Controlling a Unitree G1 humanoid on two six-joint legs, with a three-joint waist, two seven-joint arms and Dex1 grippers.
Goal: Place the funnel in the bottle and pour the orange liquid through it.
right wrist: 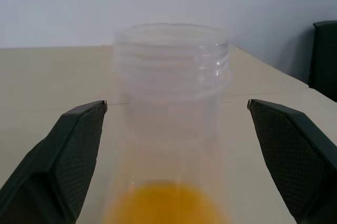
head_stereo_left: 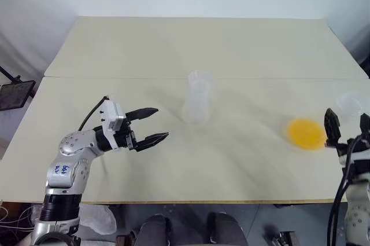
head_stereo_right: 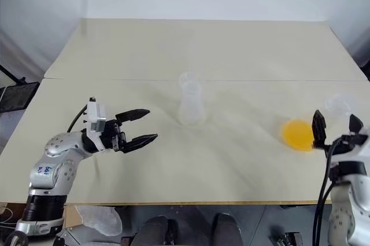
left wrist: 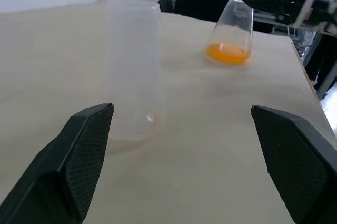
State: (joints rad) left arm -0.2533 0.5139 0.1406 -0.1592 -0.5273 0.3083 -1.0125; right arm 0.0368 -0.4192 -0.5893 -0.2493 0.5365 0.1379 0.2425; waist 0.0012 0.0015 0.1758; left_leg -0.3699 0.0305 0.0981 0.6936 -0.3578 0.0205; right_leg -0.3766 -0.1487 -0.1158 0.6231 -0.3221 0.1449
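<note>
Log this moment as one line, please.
funnel: in bottle | left gripper: open, short of bottle | right gripper: open, astride flask of orange liquid

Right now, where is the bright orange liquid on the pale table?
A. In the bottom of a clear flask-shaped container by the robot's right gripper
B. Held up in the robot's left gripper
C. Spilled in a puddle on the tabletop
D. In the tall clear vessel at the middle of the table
A: the orange liquid pools in the base of the clear flask-shaped container, which stands between the open fingers of the right gripper, near the table's right edge.
</note>
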